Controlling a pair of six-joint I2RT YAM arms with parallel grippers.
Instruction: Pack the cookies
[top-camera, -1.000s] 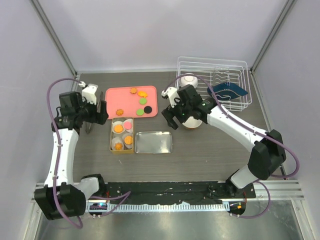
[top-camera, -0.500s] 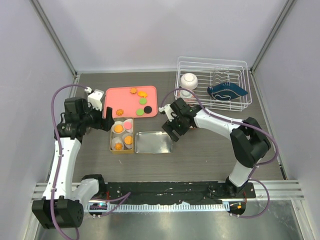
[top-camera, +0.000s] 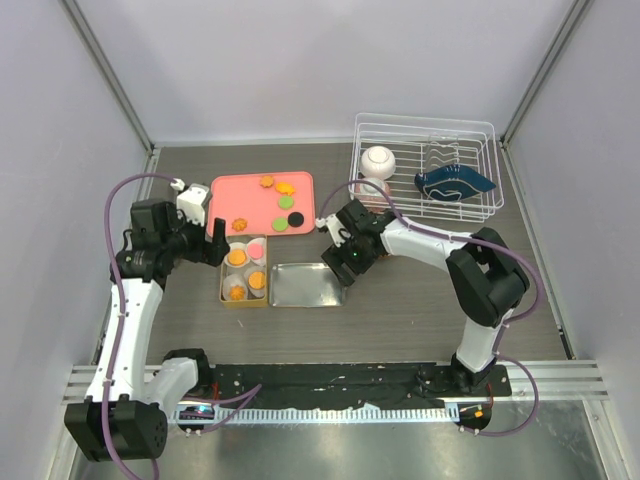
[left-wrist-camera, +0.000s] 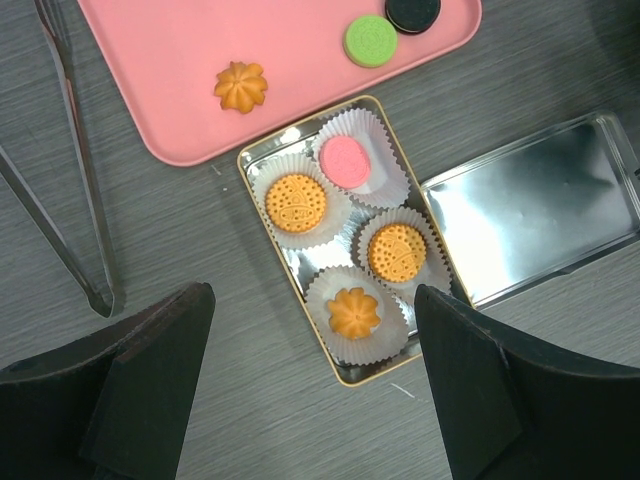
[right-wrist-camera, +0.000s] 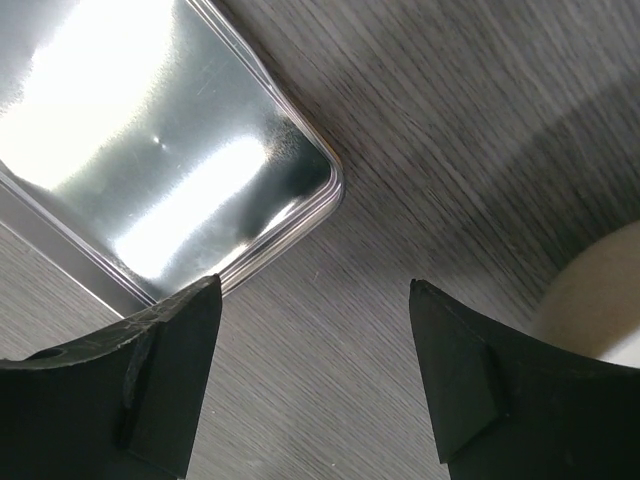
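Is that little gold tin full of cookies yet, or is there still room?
Full: the tin holds four paper cups packed edge to edge, and each has a cookie in it.

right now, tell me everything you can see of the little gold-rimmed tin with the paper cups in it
The tin is a small rectangular box with rounded corners, a gold rim and a shiny silver inside. It lies flat and open on the dark wood-grain table. It holds four white paper cups carrying a pink round cookie, two orange round cookies and an orange flower cookie. The pink tray and a silver lid lie close beside it. Nothing grips it.
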